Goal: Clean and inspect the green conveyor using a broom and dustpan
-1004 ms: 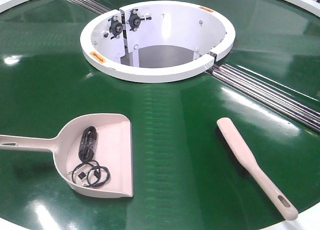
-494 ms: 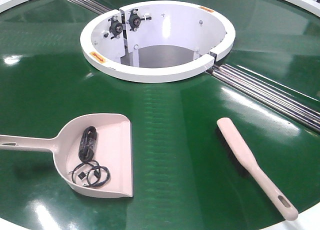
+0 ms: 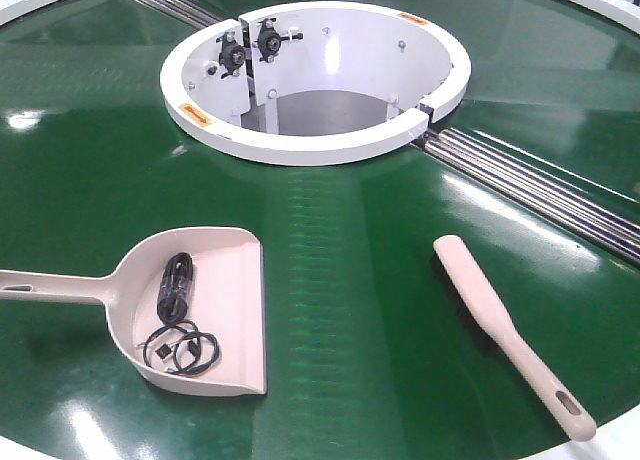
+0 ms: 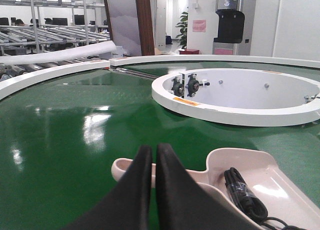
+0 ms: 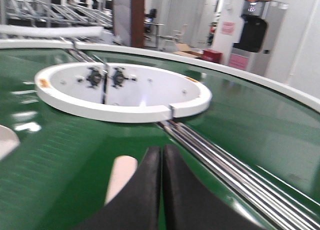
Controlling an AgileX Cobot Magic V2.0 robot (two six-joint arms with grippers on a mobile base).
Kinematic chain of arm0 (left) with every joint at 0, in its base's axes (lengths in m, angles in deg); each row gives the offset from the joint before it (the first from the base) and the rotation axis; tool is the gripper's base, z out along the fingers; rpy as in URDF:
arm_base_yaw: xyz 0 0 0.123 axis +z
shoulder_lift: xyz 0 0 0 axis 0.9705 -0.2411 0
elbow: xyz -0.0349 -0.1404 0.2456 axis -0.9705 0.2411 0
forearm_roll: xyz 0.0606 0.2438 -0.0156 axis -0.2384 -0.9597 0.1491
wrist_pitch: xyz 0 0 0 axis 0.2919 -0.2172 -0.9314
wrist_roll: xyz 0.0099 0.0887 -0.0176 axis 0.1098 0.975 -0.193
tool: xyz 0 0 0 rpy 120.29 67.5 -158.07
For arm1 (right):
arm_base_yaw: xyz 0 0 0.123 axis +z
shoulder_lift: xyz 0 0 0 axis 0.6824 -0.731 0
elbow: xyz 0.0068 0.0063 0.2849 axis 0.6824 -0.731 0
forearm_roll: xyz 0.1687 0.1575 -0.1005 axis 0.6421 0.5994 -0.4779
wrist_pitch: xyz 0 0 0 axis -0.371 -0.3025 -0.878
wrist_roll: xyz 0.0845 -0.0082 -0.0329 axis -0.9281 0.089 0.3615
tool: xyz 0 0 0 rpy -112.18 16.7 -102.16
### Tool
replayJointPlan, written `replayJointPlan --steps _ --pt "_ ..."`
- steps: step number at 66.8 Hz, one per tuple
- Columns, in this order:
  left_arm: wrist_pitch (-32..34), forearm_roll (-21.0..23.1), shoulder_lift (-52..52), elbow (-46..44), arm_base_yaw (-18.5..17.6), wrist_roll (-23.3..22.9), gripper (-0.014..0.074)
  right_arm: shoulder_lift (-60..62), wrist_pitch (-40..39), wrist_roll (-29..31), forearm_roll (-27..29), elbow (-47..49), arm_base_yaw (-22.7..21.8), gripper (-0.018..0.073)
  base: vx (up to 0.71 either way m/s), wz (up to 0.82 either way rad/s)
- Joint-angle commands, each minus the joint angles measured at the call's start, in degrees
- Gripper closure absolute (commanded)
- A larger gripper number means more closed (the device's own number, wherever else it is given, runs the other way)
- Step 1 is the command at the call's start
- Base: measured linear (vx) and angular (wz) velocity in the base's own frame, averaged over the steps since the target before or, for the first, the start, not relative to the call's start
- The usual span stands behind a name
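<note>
The green conveyor (image 3: 350, 280) fills the front view. The dustpan (image 3: 238, 275) lies at the lower left, its handle pointing left. The broom (image 3: 490, 310) lies flat at the lower right, handle toward the near edge. Neither gripper shows in the front view. In the left wrist view my left gripper (image 4: 153, 148) is shut on nothing, hovering over the end of the dustpan's handle (image 4: 121, 166). In the right wrist view my right gripper (image 5: 161, 149) is shut and empty, just right of the broom's rounded end (image 5: 120, 177).
A coiled black cable (image 3: 178, 285) and looped black wire (image 3: 185, 350) lie inside the dustpan. The white ring hub (image 3: 300, 145) stands behind, with silver rollers (image 3: 540, 190) running off to the right. The conveyor's white edge is close in front of the broom handle's end.
</note>
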Motion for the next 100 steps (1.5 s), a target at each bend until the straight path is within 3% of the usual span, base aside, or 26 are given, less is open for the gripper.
replayJointPlan --steps 1,9,26,100 --pt "4.27 0.52 0.84 0.49 -0.29 -0.48 0.0602 -0.83 -5.40 0.36 -1.66 -0.44 -3.26 0.0568 0.00 0.00" --pt "4.27 0.52 0.84 0.49 -0.29 -0.48 0.0602 -0.83 -11.71 0.29 0.83 -6.33 -6.67 0.0568 0.00 0.00" --pt "4.27 0.52 0.84 0.49 -0.29 -0.48 0.0602 -0.61 -19.11 0.29 7.53 -14.12 -6.74 0.0568 0.00 0.00" --pt "4.27 0.52 0.84 0.49 -0.24 -0.48 0.0603 0.86 -18.54 0.53 7.71 -14.12 -6.74 0.0568 0.00 0.00"
